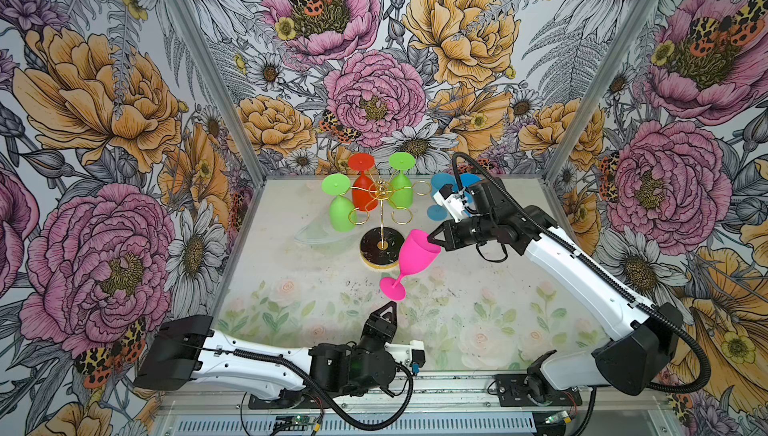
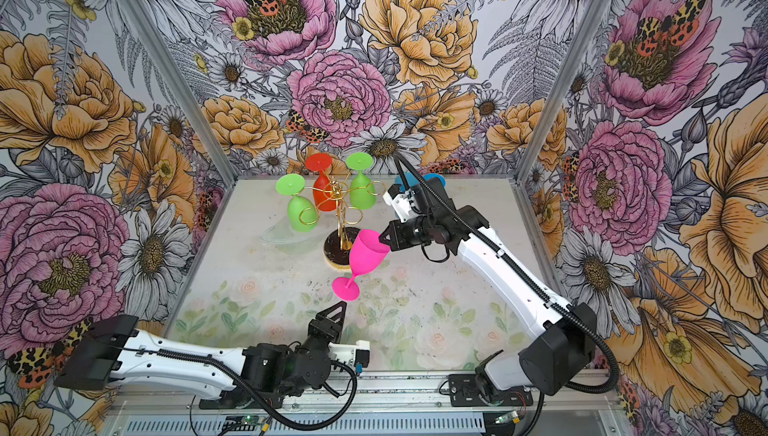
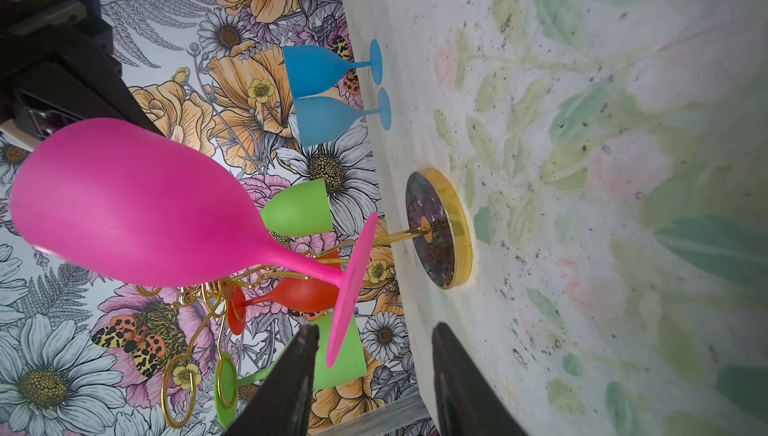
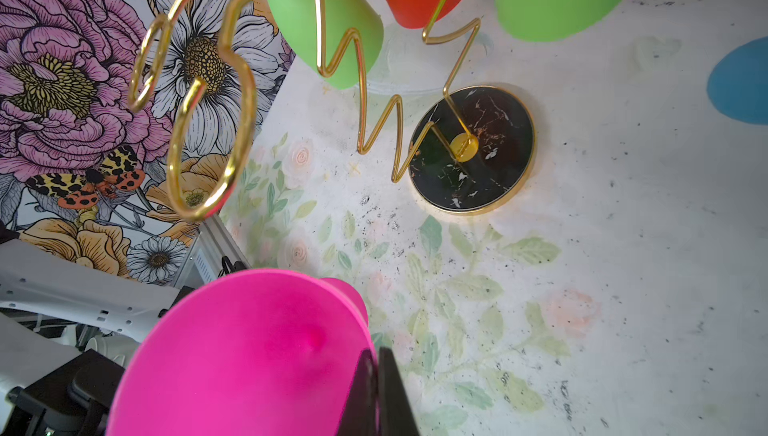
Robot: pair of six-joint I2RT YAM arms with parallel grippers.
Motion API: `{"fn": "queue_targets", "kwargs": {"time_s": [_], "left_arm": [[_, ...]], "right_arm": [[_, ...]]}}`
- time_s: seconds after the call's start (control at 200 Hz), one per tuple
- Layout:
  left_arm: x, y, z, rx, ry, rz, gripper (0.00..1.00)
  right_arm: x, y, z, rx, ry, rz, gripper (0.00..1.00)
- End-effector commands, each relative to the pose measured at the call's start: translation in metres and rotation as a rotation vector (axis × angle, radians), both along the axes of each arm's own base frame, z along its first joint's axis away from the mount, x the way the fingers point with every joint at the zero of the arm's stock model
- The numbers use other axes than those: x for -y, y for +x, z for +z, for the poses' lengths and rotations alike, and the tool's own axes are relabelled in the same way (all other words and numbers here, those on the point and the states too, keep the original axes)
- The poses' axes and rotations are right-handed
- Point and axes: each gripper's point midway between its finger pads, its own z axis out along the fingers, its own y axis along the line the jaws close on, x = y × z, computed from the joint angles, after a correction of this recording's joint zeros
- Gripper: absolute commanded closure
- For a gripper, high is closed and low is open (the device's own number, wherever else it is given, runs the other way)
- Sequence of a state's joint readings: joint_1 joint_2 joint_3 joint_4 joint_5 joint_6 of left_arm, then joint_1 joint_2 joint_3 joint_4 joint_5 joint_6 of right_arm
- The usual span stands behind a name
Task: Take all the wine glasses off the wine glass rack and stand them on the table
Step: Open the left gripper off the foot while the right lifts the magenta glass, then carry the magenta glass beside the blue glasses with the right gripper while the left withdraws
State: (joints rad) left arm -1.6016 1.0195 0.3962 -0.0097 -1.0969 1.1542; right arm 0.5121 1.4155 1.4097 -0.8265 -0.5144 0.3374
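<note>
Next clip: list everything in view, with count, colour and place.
rack: 1, gold wire, black base, back middle of the table
green glasses: 2, green, hanging upside down on the rack
red glass: 1, red, hanging upside down on the rack
pink glass: 1, pink, off the rack, tilted in front of it
blue glasses: 2, blue, upright on the table, back right
clear item: 1, see-through, on the table left of the rack
table: 1, pale floral, under everything
left tool: 1, black, open, by the pink glass's foot
right tool: 1, black, shut on the pink glass's rim
</note>
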Motion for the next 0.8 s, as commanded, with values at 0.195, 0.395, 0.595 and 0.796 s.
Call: {"fn": "queue_targets", "kwargs": {"time_s": [0.195,0.395,0.595,0.796], "left_arm": [[0.016,-0.003,0.03,-0.134,-0.361,0.061,0.44],[0.013,0.003,0.065,-0.208,-0.631,0.167,0.43],[0.001,0.01,0.086,-0.378,-0.877,0.267,0.42],[-0.021,0.023,0.104,-0.609,-1.178,0.361,0.37]], "right_arm": [[0.037,0.034,0.015,0.211,-0.16,-0.164,1.0],[0.062,0.058,0.001,0.267,-0.312,-0.265,1.0],[0.08,0.08,-0.017,0.269,-0.423,-0.334,1.0],[0.092,0.108,-0.028,0.293,-0.523,-0.393,1.0]]}}
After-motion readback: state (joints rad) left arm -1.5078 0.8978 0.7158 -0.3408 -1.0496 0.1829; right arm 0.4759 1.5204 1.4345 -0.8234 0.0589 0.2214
